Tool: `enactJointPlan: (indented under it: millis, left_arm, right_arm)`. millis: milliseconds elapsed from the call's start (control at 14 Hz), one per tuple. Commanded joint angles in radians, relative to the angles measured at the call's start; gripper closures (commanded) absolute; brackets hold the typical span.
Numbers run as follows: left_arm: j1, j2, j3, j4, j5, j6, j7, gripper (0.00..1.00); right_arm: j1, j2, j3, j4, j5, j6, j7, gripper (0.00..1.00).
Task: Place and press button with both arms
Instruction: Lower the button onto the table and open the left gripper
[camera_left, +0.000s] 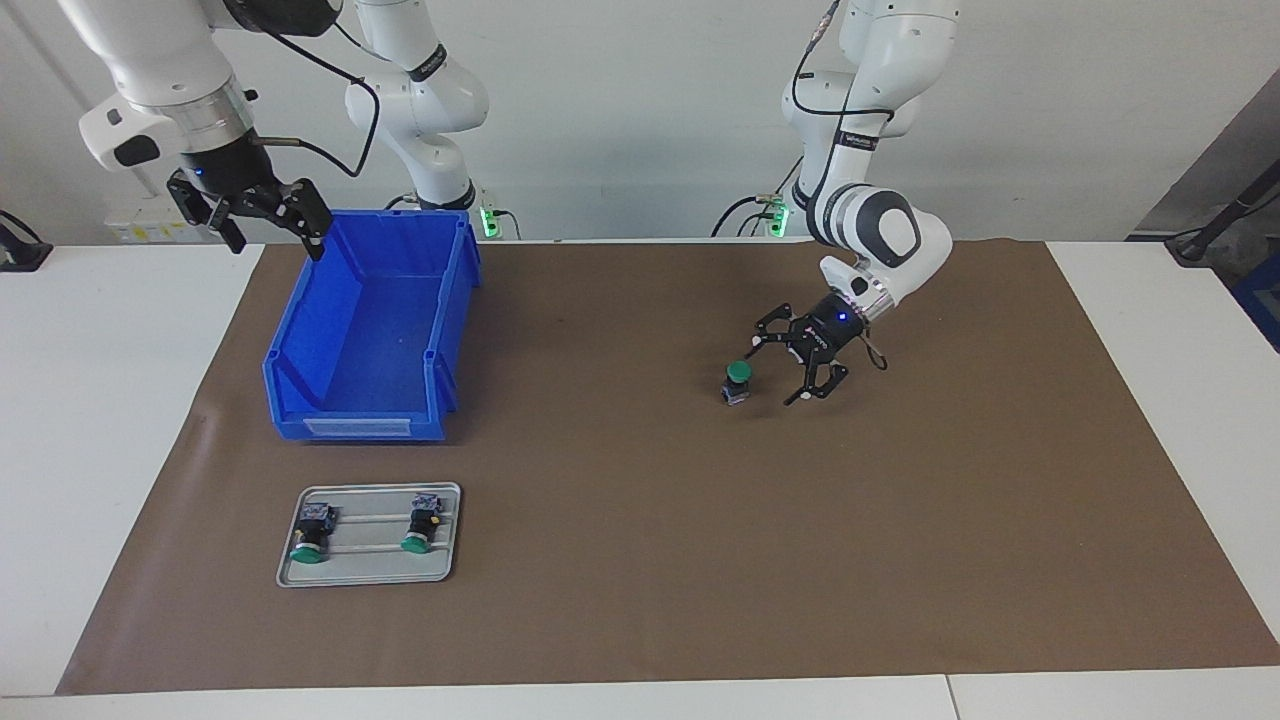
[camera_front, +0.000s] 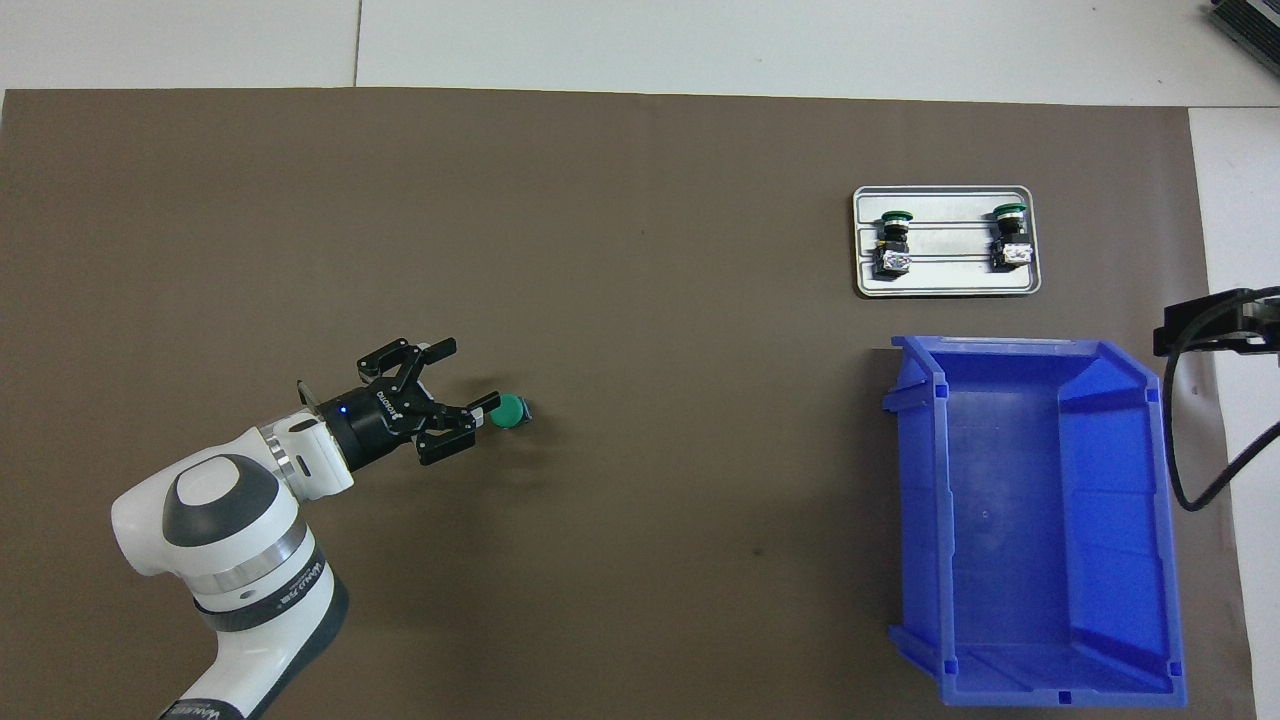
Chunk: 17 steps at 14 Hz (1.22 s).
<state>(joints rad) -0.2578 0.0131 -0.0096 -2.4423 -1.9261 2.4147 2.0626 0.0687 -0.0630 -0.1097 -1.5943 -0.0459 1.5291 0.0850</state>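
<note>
A button (camera_left: 738, 380) (camera_front: 511, 411) with a green cap stands upright on the brown mat (camera_left: 640, 500), toward the left arm's end of the table. My left gripper (camera_left: 776, 374) (camera_front: 467, 374) hangs low beside it, open, with nothing between its fingers. One fingertip (camera_front: 489, 400) is right next to the cap; whether they touch I cannot tell. My right gripper (camera_left: 277, 246) is open, empty and raised over the end of the blue bin (camera_left: 290, 350) that is farthest from the robots. In the overhead view only part of the right gripper (camera_front: 1215, 325) shows at the edge.
The blue bin (camera_front: 920, 500) is empty and stands toward the right arm's end. Farther from the robots lies a grey metal tray (camera_left: 370, 575) (camera_front: 945, 285) with two more green-capped buttons (camera_left: 312, 535) (camera_left: 420, 530) on their sides.
</note>
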Motion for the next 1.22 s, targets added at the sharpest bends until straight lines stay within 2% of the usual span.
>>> enactJointPlan:
  millis: [0,215,501,787,1073,1145]
  left_arm:
    - [-0.017,-0.03,0.008,-0.015,0.018,0.093,-0.048,0.01]
    - [-0.017,-0.042,0.008,-0.006,0.019,0.157,-0.075,0.01]
    - [-0.083,-0.007,-0.012,0.066,0.018,0.479,-0.12,0.0]
    - [-0.1,0.015,-0.013,0.117,0.018,0.693,-0.192,0.0]
    - [-0.097,0.056,-0.015,0.212,0.016,0.941,-0.237,0.0]
    - [-0.095,0.064,-0.015,0.23,0.016,0.967,-0.236,0.0]
  right_arm:
    - [-0.012,-0.009,0.008,0.0,0.008,-0.007,-0.021,0.0]
    - [-0.013,-0.009,0.008,0.0,0.008,-0.007,-0.021,0.0]
    - [-0.013,-0.009,0.008,0.0,0.008,-0.007,-0.021,0.0]
    - [-0.012,-0.009,0.008,0.0,0.008,-0.007,-0.021,0.0]
    - [-0.012,-0.009,0.008,0.0,0.008,-0.007,-0.021,0.0]
    - [-0.012,-0.009,0.008,0.0,0.008,-0.007,-0.021,0.0]
